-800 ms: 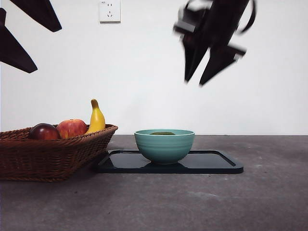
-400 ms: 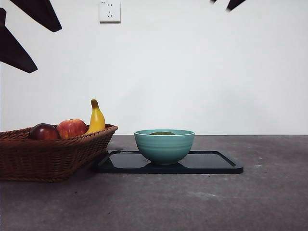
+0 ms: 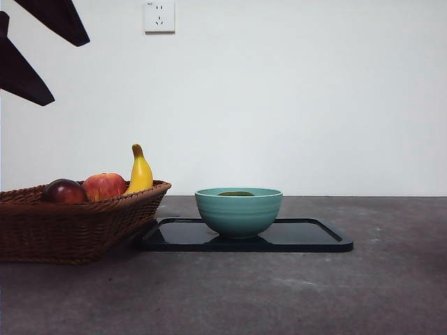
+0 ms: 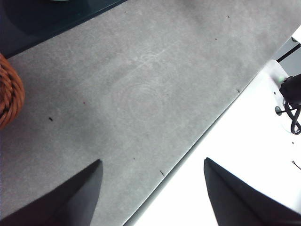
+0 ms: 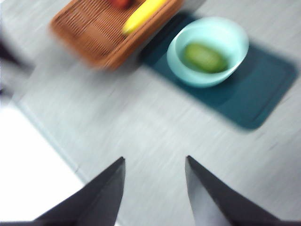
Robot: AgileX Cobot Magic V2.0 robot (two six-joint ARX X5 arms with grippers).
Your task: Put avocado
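Note:
The dull green avocado point(image 5: 204, 57) lies inside the teal bowl point(image 3: 239, 211), which stands on the dark tray point(image 3: 307, 237). From the front only the avocado's top point(image 3: 236, 193) shows above the bowl's rim. My right gripper point(image 5: 155, 188) hangs high over the table, well back from the bowl point(image 5: 208, 52), open and holding nothing. My left gripper point(image 4: 153, 188) is open over the bare table near its front edge, holding nothing. In the front view the left gripper's jaws are dark tips at the top left corner point(image 3: 31, 56).
A wicker basket point(image 3: 70, 223) at the left holds a dark red fruit point(image 3: 63, 191), a red-yellow apple point(image 3: 104, 186) and a banana point(image 3: 140, 170). It touches the tray's left end. A wall socket point(image 3: 159, 15) sits on the white wall behind.
The right gripper has risen from above the bowl and left the front view at the top. The avocado, bowl and left gripper have stayed still.

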